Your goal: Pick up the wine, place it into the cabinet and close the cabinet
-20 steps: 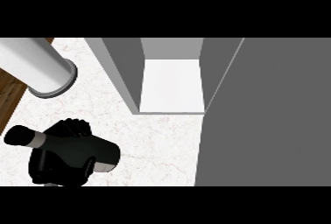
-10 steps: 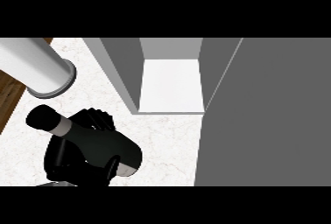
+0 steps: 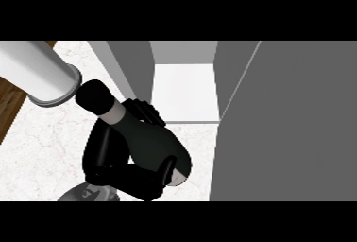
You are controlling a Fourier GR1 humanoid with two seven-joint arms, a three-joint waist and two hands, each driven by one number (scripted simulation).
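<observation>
Wine bottle (image 3: 143, 137) now higher, nearer the open cabinet (image 3: 185, 92), robot hand (image 3: 115, 163) curled round it.

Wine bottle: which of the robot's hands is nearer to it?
Left. The left hand is curled round the wine bottle; the right hand is out of view.

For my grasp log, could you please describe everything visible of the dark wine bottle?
The dark wine bottle looks like black-green glass, with a black cap, a pale band round its neck and a pale base. It is tilted, neck toward the upper left and base toward the lower right, above the white marble counter in front of the open grey cabinet. The black hand curls round its body from the left, the thumb crossing near the base. It is the left hand.
</observation>
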